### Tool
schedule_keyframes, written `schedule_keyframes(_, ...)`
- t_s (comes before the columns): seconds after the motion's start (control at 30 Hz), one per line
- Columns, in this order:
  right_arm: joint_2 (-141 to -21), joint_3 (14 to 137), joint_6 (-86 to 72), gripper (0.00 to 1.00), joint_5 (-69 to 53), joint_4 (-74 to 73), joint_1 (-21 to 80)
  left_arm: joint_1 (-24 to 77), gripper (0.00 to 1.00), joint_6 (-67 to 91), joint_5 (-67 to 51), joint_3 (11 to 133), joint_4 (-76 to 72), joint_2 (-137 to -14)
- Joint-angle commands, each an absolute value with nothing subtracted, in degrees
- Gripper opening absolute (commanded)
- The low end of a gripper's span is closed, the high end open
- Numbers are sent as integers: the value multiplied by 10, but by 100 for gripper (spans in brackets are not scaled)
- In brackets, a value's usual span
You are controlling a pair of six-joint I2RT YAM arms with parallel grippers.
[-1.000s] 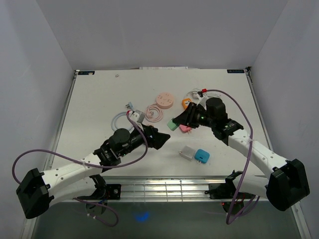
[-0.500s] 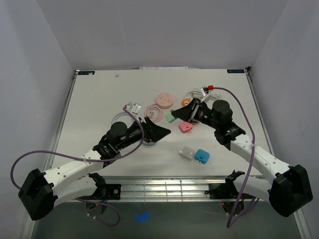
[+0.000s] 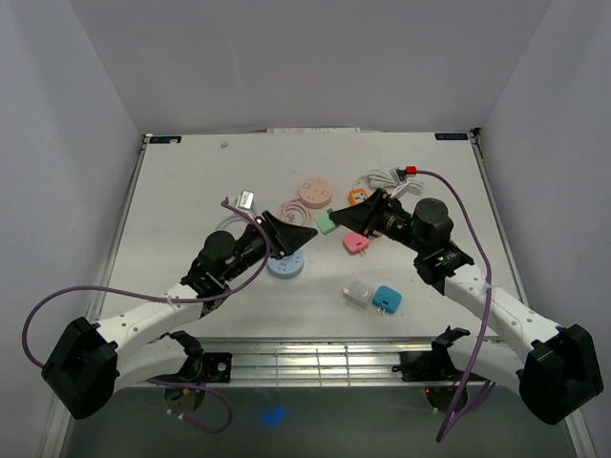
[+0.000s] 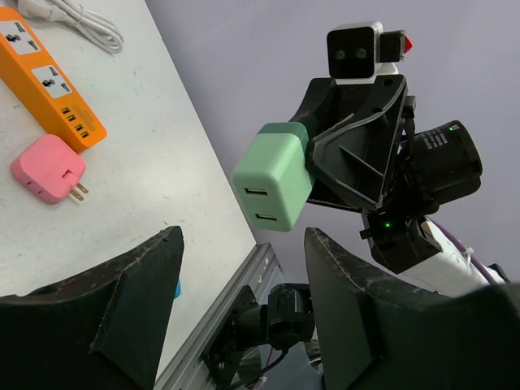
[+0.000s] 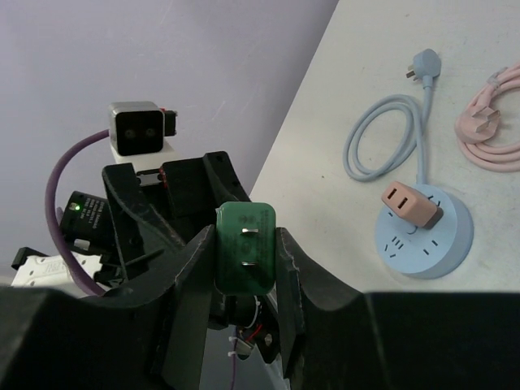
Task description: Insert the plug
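Now that the left gripper (image 3: 291,234) has risen from the blue socket (image 3: 285,265), jaws narrowing but parted and empty, I judge a handover imminent: the right gripper (image 3: 351,218) clamps the green plug (image 4: 272,176) aloft, facing it.

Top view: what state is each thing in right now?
Green adapter: clamped in right gripper, raised.
Left gripper: open, empty.
Blue round socket: peach plug inserted.
Pink adapter: lying loose, unplugged.
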State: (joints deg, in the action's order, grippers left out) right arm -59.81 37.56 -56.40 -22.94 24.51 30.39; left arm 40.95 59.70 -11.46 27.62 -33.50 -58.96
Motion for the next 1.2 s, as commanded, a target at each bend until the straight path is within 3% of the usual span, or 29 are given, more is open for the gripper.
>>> schedule_keyframes(0.0, -579, 370, -587, 8, -240, 298, 303, 405, 71, 617, -129, 278, -381, -596)
schedule_keyframes(0.33, -590, 367, -600, 8, -257, 317, 304, 405, 71, 641, -130, 278, -424, -613)
schedule_keyframes(0.93, -600, 347, -593, 8, -272, 375, 306, 403, 57, 724, -117, 269, -494, -659)
schedule_keyframes(1.17, -600, 356, -577, 8, -274, 356, 306, 403, 57, 746, -126, 273, -496, -662)
